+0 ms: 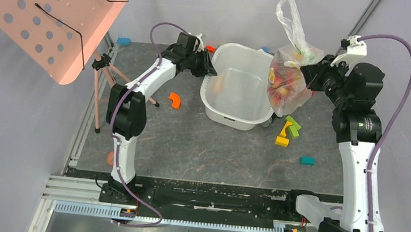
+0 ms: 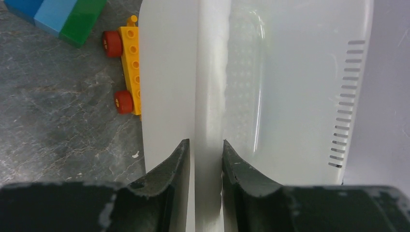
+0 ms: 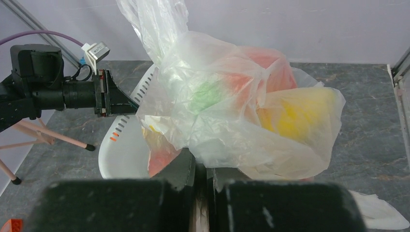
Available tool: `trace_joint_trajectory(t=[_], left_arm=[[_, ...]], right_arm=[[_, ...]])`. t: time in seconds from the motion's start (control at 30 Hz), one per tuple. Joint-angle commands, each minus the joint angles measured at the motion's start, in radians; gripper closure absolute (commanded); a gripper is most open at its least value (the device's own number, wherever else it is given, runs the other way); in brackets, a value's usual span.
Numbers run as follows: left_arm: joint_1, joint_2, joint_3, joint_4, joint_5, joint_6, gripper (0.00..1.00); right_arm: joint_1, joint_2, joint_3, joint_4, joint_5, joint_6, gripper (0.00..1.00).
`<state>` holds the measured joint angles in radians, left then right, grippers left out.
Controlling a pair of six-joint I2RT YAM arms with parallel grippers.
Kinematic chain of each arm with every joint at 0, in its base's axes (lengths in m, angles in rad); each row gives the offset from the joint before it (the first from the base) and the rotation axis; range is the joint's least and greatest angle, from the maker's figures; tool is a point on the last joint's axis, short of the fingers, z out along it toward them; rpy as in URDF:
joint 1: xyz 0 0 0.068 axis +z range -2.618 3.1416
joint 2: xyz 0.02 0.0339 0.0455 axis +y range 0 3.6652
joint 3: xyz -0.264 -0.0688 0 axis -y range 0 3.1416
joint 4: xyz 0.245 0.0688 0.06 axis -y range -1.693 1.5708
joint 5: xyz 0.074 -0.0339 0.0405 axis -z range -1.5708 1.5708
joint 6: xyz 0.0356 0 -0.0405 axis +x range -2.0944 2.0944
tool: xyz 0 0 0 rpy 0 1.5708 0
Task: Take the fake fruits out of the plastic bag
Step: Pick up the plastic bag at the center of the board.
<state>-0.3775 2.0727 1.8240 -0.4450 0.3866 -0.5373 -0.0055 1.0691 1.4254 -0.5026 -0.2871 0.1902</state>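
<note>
Step in hand, by my read: emptying hasn't begun, it's still set-up. The white basin (image 1: 230,120) sits mid-table. The plastic bag (image 1: 289,81) hangs in the air at the basin's right rim, handle loop pointing up, w/ the fake fruits (image 1: 282,88) all inside.

The right gripper (image 1: 308,75) is closed tight on the bag's film. The left gripper (image 1: 211,65) is clamped on the basin's left rim, prob. to shift it.

Next move, I'd say: get the basin shifted with the left gripper, bag still upright, w/o losing the thin film.

Top view gives the layout. Only the right wrist view shows the pinch itself, plus green, red and yellow shapes through the film. Only the left wrist view shows the fingers (image 2: 181,159) either side of the rim wall, and a yellow brick car (image 2: 129,67) just beside the basin.
</note>
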Motion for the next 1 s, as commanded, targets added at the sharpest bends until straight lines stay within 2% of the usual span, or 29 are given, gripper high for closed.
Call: trace_joint_trajectory(t=[0.0,0.17,0.37,0.7,0.97], left_arm=[[-0.024,-0.086,-0.02,0.017,0.113,0.026,0.78],[-0.032,-0.148,-0.113,0.069,0.171,0.032,0.86],[-0.034,-0.254,-0.253,0.13,0.203,0.037,0.91],[-0.034,-0.511,-0.5,0.155,0.22,0.036,0.91],[-0.035,-0.616,-0.705,0.147,0.215,0.052,0.91]], right_arm=[[0.001,-0.048,-0.004,0.096,0.034,0.004,0.99],[0.001,-0.047,-0.027,0.104,0.039,-0.001,0.99],[0.0,-0.053,-0.057,0.118,0.046,-0.001,0.99],[0.001,-0.061,-0.071,0.12,0.072,-0.007,0.99],[0.001,-0.093,-0.077,0.148,0.137,0.011,0.99]])
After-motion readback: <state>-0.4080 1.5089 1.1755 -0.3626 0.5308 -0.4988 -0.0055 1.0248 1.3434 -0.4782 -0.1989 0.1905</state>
